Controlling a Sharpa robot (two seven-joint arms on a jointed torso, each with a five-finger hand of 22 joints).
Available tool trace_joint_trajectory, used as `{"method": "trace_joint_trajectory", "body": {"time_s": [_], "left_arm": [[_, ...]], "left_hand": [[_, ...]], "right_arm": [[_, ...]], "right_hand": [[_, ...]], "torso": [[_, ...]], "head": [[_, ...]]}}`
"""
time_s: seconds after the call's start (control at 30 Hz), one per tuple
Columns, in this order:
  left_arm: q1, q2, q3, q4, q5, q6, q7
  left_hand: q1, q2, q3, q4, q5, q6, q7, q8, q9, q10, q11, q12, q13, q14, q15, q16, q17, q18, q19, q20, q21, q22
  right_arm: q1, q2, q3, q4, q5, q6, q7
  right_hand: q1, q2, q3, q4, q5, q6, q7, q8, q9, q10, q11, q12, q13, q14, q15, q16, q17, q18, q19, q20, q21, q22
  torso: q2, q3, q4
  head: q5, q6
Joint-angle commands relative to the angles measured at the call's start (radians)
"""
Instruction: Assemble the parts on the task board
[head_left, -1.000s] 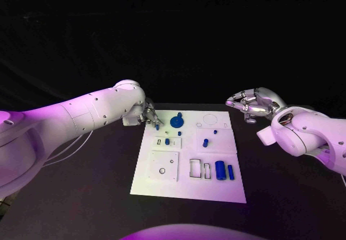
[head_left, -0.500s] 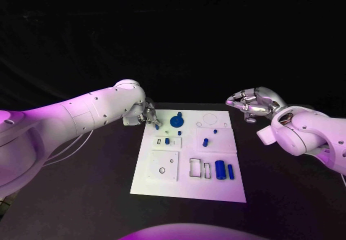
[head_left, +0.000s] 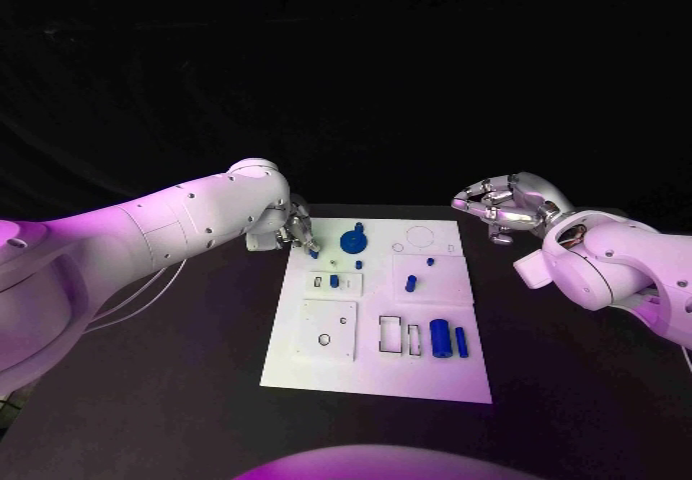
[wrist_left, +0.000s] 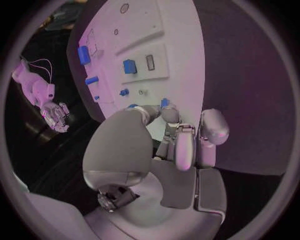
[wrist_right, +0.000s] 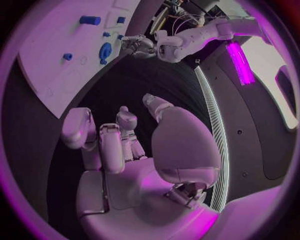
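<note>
The task board (head_left: 378, 372) lies in the middle of the black table (head_left: 173, 400), blue parts (head_left: 438, 339) scattered across it. I see my left hand (head_left: 297, 232) at the board's far left corner, pinching a small blue part (wrist_left: 164, 103) at its fingertips. My right hand (head_left: 500, 208) hovers off the far right corner, fingers curled in, holding nothing.

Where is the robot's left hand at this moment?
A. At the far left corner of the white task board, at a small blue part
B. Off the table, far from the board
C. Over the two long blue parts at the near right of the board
A: in the head view the left hand is at the far left corner of the task board, and the left wrist view shows its fingertips at a small blue part.
</note>
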Motion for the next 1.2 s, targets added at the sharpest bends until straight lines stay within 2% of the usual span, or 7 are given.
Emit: {"method": "trace_joint_trajectory", "body": {"time_s": [0.03,0.17,0.37,0.6,0.77,1.03,1.2], "left_arm": [[-0.001,-0.007,0.000,0.009,0.040,-0.020,0.019],[-0.001,-0.022,0.000,0.025,0.070,-0.037,0.025],[-0.001,-0.061,0.001,0.083,0.124,-0.072,0.028],[0.000,-0.131,0.002,0.192,0.160,-0.117,0.022],[-0.002,-0.175,0.001,0.274,0.137,-0.160,0.036],[-0.026,-0.237,0.000,0.383,0.039,-0.235,0.077],[-0.046,-0.254,-0.001,0.414,-0.001,-0.256,0.091]], "left_hand": [[-0.019,-0.028,0.183,-0.149,0.008,-0.006,0.001,0.036,0.052,0.014,-0.001,0.001,0.003,0.067,-0.004,0.005,0.113,0.006,0.005,-0.004,0.008,0.004],[-0.047,-0.047,0.247,-0.180,0.012,-0.001,-0.001,0.051,0.060,0.023,-0.004,0.004,0.008,0.068,-0.006,0.006,0.116,0.004,0.011,-0.006,0.017,0.017],[-0.058,-0.052,0.264,-0.190,0.014,0.003,-0.003,0.057,0.063,0.031,-0.006,0.008,0.013,0.068,-0.008,0.007,0.118,0.003,0.017,-0.007,0.022,0.027],[-0.081,-0.065,0.284,-0.200,0.028,0.013,-0.008,0.066,0.066,0.045,-0.010,0.011,0.020,0.070,-0.011,0.009,0.123,0.000,0.026,-0.010,0.032,0.044],[-0.088,-0.071,0.294,-0.206,0.033,0.018,-0.011,0.070,0.068,0.051,-0.013,0.011,0.023,0.070,-0.013,0.009,0.121,-0.002,0.032,-0.012,0.037,0.054],[-0.103,-0.086,0.311,-0.218,0.050,0.031,-0.017,0.077,0.069,0.067,-0.019,0.012,0.029,0.072,-0.018,0.013,0.130,-0.006,0.043,-0.017,0.048,0.074],[-0.109,-0.093,0.318,-0.223,0.061,0.037,-0.020,0.079,0.068,0.075,-0.021,0.013,0.033,0.073,-0.020,0.014,0.132,-0.007,0.046,-0.019,0.051,0.080]], "right_arm": [[0.000,0.001,0.000,0.000,-0.002,0.015,0.006],[-0.001,0.000,0.000,-0.001,-0.002,0.015,0.006],[-0.001,0.000,0.000,-0.001,-0.002,0.015,0.007],[-0.001,-0.004,0.000,-0.001,-0.002,0.014,0.006],[-0.001,-0.008,0.000,-0.001,-0.002,0.013,0.006],[-0.003,-0.009,0.000,-0.002,-0.001,0.013,0.006],[-0.004,-0.010,0.000,-0.003,-0.001,0.013,0.006]], "right_hand": [[0.001,0.007,-0.004,0.003,0.007,-0.008,0.000,0.006,0.001,0.002,-0.003,0.003,0.001,0.032,-0.007,-0.005,-0.001,0.018,-0.005,0.001,-0.005,-0.001],[0.001,0.007,-0.004,0.003,0.007,-0.008,0.000,0.006,0.001,0.002,-0.003,0.003,0.001,0.032,-0.007,-0.005,-0.001,0.018,-0.005,0.001,-0.005,-0.001],[0.001,0.007,-0.004,0.003,0.007,-0.008,0.000,0.006,0.001,0.002,-0.003,0.003,0.001,0.032,-0.007,-0.005,-0.001,0.018,-0.005,0.001,-0.005,-0.001],[0.001,0.008,-0.005,0.005,0.008,-0.008,0.000,0.007,0.001,0.003,-0.003,0.003,0.000,0.032,-0.007,-0.006,-0.002,0.018,-0.005,0.001,-0.005,-0.001],[0.001,0.008,-0.005,0.005,0.008,-0.008,0.000,0.007,0.001,0.003,-0.003,0.003,0.000,0.032,-0.007,-0.006,-0.002,0.018,-0.005,0.001,-0.005,-0.001],[0.001,0.008,-0.006,0.006,0.008,-0.008,0.000,0.007,0.001,0.002,-0.003,0.003,0.000,0.032,-0.007,-0.006,-0.002,0.018,-0.005,0.001,-0.006,-0.001],[0.001,0.008,-0.006,0.006,0.009,-0.008,0.000,0.007,0.001,0.002,-0.003,0.003,0.000,0.032,-0.007,-0.006,-0.002,0.018,-0.005,0.001,-0.005,-0.001]], "torso": [[-0.001,0.0004,0.0009],[-0.002,0.0003,0.0013],[-0.002,0.0000,0.0023],[-0.008,0.0012,0.0042],[-0.010,0.0012,0.0092],[-0.011,0.0027,0.0090],[-0.010,0.0013,0.0092]], "head": [[0.000,0.000],[0.001,0.000],[0.004,0.002],[0.008,-0.001],[0.006,-0.004],[0.011,-0.004],[0.012,-0.004]]}}
